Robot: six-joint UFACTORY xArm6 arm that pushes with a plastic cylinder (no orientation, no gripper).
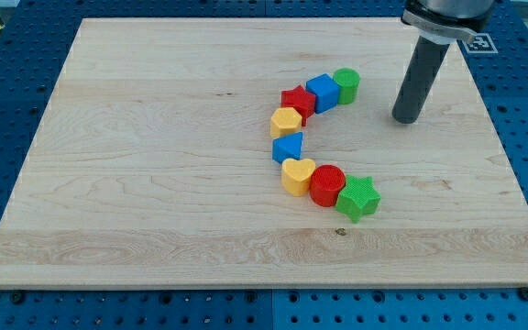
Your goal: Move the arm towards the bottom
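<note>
Tool tip [407, 119] resting on the bare surface [154, 211], touching nothing, holding nothing, just right of the green cylinder [346, 84] topping a curved row of blocks.

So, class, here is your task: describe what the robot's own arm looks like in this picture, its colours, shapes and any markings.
Only the arm's end shows, at the view's top right. It is a straight, dark grey cylindrical rod with a matt finish, ending in my tip, flat and round. Its top sits in a wider collar with a pale metallic ring and a black band. No cables or markings show on it.
</note>
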